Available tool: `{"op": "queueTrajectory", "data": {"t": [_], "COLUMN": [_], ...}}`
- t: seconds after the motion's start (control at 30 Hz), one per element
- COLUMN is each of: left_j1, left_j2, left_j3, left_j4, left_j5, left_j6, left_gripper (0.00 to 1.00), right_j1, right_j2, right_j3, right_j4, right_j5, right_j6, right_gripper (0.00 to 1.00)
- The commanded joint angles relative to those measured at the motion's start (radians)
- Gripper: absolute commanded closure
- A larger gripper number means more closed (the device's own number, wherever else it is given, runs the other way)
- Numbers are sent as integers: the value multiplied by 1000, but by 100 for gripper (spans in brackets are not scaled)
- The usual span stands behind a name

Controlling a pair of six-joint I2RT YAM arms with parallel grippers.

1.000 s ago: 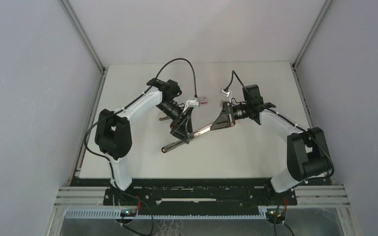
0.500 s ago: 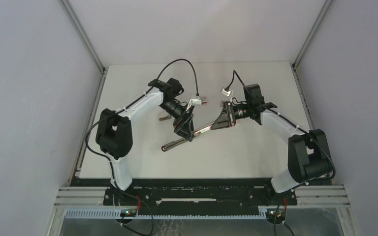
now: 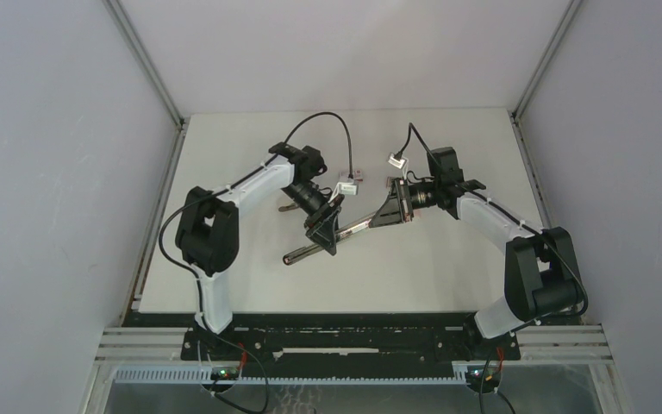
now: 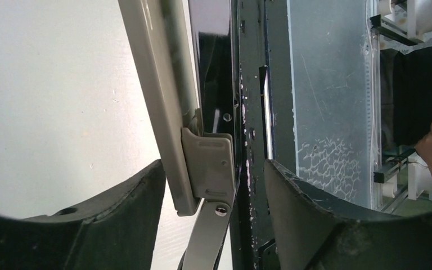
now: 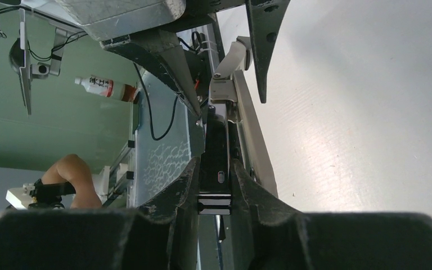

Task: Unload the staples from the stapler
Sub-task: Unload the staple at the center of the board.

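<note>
The staples are too small to make out in any view. The stapler [image 3: 355,227], long and narrow, lies slantwise over the middle of the table [image 3: 448,276]. Its lower end points toward the near-left, and its upper end is in the right gripper [image 3: 379,217]. The right wrist view shows that gripper's fingers [image 5: 188,185] pressed against both sides of the stapler's black body [image 5: 215,152], clamped on it.

The left gripper [image 3: 327,236] straddles the stapler about midway along. In the left wrist view its fingers [image 4: 126,208] stand on either side of the beige arm [image 4: 157,84] and the grey ribbed tab [image 4: 208,163] at its end. One finger sits right at the beige edge; whether it touches, I cannot tell. A plain gap lies between the tab and the other finger, so these jaws stand apart and are not clamped.

A small box [image 3: 355,177] lies just behind the left wrist, apart from the stapler. A small dark object [image 3: 286,205] sits beside the left arm, partly hidden by it.

The stapler is well apart from all four table edges. The narrowest stretch of tabletop runs between it and the near edge. Walls rise along the left, back and right edges, and the right arm's elbow stands near the right one.
</note>
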Motion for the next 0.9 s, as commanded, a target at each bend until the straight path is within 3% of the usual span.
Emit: {"op": "queueTrajectory", "data": {"t": [0.0,0.27,0.37,0.57,0.87], "left_j1": [-4,-4,-4,-2,-3], "left_j2": [-1,14,16,2,-48], "left_j3": [22,46,47,31,-44], "left_j4": [-24,-64,-68,-11,162], "left_j5": [45,67,62,0,-163], "left_j6": [26,47,47,-5,-137], "left_gripper": [34,66,77,86,99], "right_j1": [0,3,1,-34,-94], "right_j2": [-52,-57,-55,-62,-112], "right_j3": [21,21,21,21,21], "right_j4": [19,7,5,-2,-66], "right_j5": [-68,-65,-66,-67,-15], "right_j6": [-30,-58,-66,-72,-126], "right_gripper": [100,98,82,51,25]}}
